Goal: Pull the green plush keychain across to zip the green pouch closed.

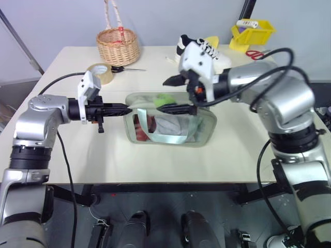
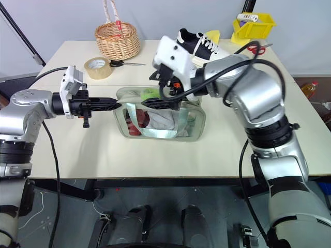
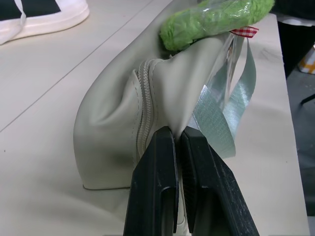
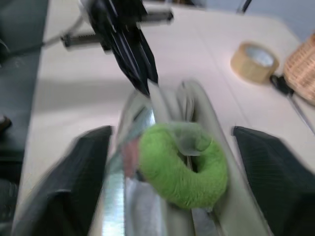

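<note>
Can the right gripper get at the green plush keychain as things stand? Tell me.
Probably yes. The right gripper is open with the green plush keychain between its fingers, nothing blocking. The left gripper is shut on the green pouch at its end, clear of the way.

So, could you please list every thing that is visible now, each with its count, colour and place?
green pouch: one, pale sage green with a clear window, at the table's middle.
green plush keychain: one, bright lime green, on top of the pouch.
table: one, cream, carrying everything.
wicker basket: one, tan, far left part of the table.
tape roll: one, brown, in front of the basket.
scissors: two pairs, one with black handles, right of the tape roll, one with red handles, by the yellow bin.
sneaker: one, white and black, far side of the table.
yellow bin: one, far right corner.
left gripper: one, black, shut on the pouch's left end.
right gripper: one, black, open around the keychain.
</note>
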You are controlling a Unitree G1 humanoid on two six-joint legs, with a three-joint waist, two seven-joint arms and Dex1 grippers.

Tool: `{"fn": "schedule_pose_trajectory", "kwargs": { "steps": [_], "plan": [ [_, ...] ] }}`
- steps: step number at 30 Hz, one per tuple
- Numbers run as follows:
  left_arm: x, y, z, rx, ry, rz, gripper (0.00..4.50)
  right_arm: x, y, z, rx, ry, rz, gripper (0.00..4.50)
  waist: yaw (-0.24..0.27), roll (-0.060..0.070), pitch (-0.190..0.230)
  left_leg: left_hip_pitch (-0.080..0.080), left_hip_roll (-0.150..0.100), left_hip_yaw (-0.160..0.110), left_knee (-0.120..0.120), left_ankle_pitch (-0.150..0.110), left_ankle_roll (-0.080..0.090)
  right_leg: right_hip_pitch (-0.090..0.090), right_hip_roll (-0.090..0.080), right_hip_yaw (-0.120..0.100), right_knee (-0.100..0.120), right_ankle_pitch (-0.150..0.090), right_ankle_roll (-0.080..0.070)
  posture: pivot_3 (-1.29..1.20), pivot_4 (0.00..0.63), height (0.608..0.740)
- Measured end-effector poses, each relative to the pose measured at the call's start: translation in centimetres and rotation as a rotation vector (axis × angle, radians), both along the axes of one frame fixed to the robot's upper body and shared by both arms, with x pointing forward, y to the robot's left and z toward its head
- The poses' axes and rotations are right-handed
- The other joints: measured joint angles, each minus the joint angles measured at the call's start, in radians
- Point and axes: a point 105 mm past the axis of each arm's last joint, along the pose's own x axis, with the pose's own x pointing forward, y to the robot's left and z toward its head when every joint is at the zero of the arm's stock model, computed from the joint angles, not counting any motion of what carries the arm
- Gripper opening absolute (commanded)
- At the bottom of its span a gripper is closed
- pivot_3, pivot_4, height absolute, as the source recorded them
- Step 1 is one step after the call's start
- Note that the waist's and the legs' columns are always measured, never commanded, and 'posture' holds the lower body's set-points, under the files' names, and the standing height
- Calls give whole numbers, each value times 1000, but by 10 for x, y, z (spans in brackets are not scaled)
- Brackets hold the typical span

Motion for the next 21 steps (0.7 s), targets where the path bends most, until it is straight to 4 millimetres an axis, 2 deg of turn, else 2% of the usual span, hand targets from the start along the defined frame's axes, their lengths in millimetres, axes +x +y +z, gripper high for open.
{"fn": "schedule_pose_trajectory", "kwargs": {
  "steps": [3,5,9,14,18,21],
  "plan": [
    [0,0,0,1,-1,6,0,7,0,-9,-44,-1,-26,985,-2,0,0,0,0,0,0,0,0,0,0,0,0,0,0,0,150,695],
    [0,0,0,0,-1,9,0,9,-1,-9,-49,-1,-33,67,-2,0,0,0,0,0,0,0,0,0,1,0,1,0,0,0,150,695],
    [-1,-1,0,3,-6,7,0,10,-6,-5,-36,9,-46,67,-1,0,0,0,0,0,0,0,0,0,0,0,0,0,0,0,150,695],
    [-1,-1,0,0,-7,12,0,15,-45,16,36,21,-168,67,1,0,0,0,0,0,0,0,0,0,0,0,0,0,0,0,150,695],
    [-1,1,0,-3,-6,19,0,27,-106,19,59,22,-396,67,4,0,0,0,-1,0,0,0,0,0,0,0,0,0,0,0,150,695],
    [0,3,0,-7,-5,33,0,31,-151,9,9,2,-554,67,1,0,0,0,-1,1,-1,0,0,0,0,0,0,0,0,0,150,695]
  ]
}}
